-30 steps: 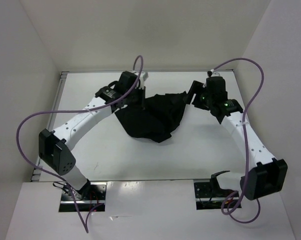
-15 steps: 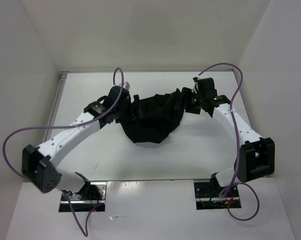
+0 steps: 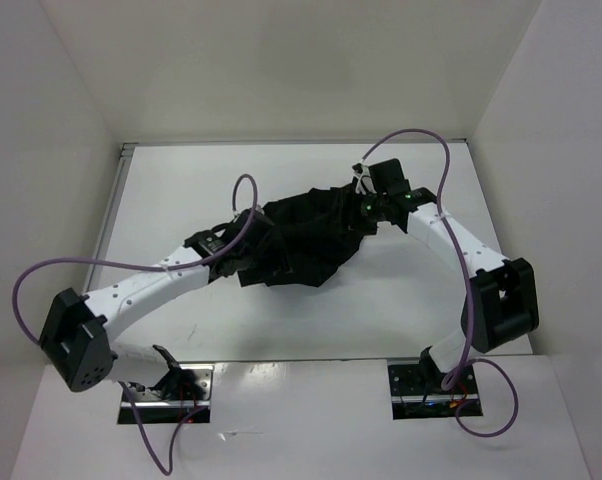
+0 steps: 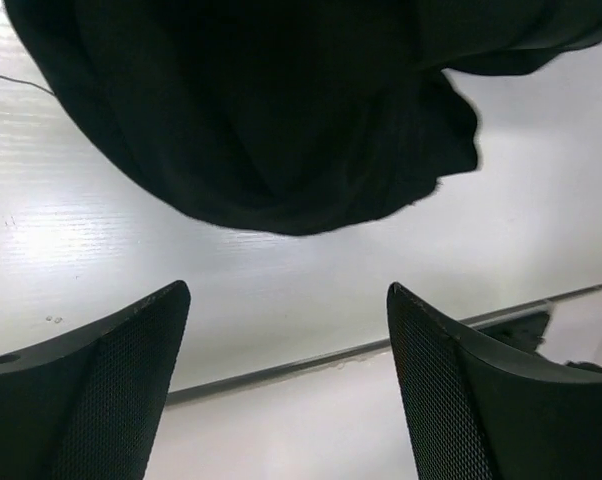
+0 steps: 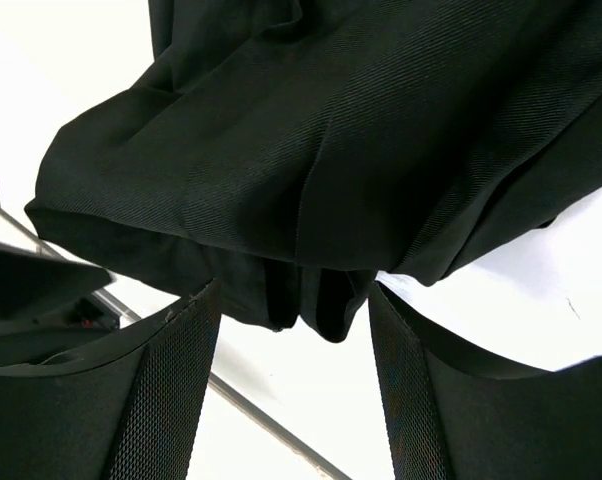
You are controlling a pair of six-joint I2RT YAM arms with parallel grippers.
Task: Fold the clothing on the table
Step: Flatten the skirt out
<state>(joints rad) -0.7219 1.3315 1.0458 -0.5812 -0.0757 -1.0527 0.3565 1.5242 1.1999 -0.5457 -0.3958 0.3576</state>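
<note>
Logged the clothing (image 3: pixel 306 235) as a crumpled black heap at the middle of the table (image 3: pixel 401 300), nearer its far edge than its near one; nothing folded flat yet.

Found the left gripper (image 4: pixel 288 295) released, fingers wide with only bare table between them. Still moving, well above the table on its left side, just short of a rounded hem; judged a set-up for a fresh pinch there.

Found the right gripper (image 5: pixel 294 295) toward the table's right side, likewise unclenched, fingers straddling a hanging fold without visibly pinching it.

Judged both placed at opposite ends to spread the heap before folding. Flagged the slack, layered fabric: risk of catching several layers at once.
</note>
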